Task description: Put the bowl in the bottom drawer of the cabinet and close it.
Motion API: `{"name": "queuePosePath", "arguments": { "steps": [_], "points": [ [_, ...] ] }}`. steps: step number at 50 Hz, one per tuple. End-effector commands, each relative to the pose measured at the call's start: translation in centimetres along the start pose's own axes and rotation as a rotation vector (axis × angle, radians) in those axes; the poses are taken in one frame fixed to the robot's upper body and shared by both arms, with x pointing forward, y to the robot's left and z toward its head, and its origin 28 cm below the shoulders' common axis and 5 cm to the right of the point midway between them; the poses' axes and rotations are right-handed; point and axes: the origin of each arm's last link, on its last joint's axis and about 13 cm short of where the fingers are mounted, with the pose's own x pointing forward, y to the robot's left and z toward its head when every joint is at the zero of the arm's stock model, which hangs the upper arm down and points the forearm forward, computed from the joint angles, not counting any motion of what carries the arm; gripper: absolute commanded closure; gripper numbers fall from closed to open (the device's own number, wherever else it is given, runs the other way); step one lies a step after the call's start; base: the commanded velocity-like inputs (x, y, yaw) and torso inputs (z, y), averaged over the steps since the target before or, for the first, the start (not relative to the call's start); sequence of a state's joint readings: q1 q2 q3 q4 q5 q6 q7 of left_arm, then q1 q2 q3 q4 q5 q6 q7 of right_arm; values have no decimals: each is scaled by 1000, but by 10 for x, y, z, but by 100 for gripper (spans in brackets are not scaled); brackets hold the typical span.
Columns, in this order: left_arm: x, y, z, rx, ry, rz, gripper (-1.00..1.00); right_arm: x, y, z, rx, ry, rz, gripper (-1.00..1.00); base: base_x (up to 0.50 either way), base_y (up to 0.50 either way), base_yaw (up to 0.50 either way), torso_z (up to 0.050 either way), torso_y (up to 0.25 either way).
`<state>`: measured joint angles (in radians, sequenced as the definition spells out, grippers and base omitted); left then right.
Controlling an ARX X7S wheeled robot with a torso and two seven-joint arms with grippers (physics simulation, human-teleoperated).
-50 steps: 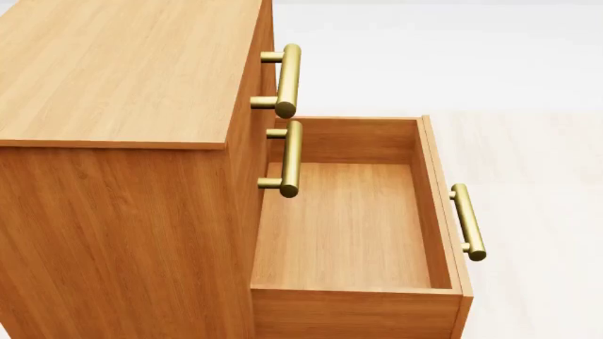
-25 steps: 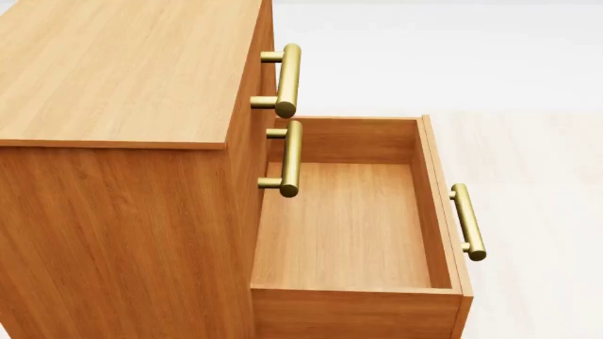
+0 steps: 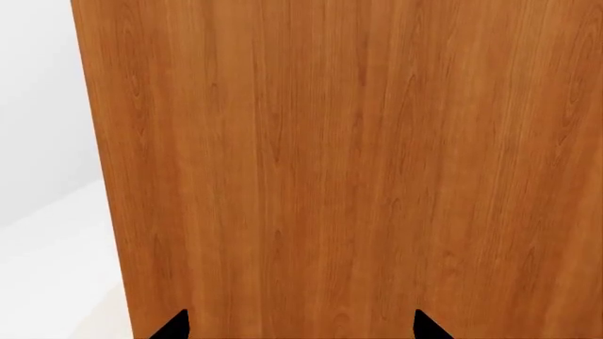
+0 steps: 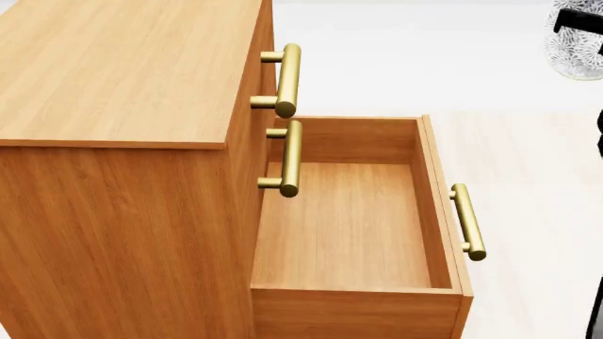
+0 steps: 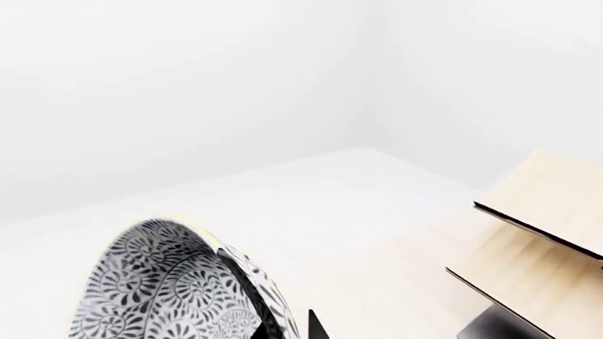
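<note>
Our right tool holds the bowl by its rim, well away from the open drawer, so we could drop it.

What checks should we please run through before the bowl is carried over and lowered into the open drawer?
1. Bottom drawer pulled out far enough: ok.
2. Drawer floor free of other things: ok.
3. Bowl held by the right gripper: ok, a finger lies across its rim, though the grip's firmness cannot be told.
4. Bowl above the drawer: not ok, it is off beyond the drawer's front.
5. Left gripper out of the way: ok, open, facing the cabinet side.
6. Drawer handle unobstructed for closing: ok.
</note>
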<state>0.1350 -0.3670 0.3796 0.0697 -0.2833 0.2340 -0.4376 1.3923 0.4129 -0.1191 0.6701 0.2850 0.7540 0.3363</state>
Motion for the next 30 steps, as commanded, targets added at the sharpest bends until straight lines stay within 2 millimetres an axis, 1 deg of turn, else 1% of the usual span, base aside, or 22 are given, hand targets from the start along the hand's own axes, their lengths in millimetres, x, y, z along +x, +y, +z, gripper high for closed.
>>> {"name": "queuePosePath", "arguments": {
  "steps": [1, 16, 23, 30],
  "points": [
    [0, 0, 0, -2, 1, -1, -100, 9, 21, 9, -33, -10, 56, 100, 0, 0, 0, 0, 0],
    [0, 0, 0, 2, 0, 0, -100, 16, 36, 9, -17, 31, 155, 100, 0, 0, 0, 0, 0],
    [1, 0, -1, 2, -1, 0, -100, 13, 44, 7, -5, 73, 211, 100, 0, 0, 0, 0, 1],
    [2, -1, -1, 3, -1, 1, -100, 11, 49, 5, -3, 97, 215, 100, 0, 0, 0, 0, 0]
  ]
}}
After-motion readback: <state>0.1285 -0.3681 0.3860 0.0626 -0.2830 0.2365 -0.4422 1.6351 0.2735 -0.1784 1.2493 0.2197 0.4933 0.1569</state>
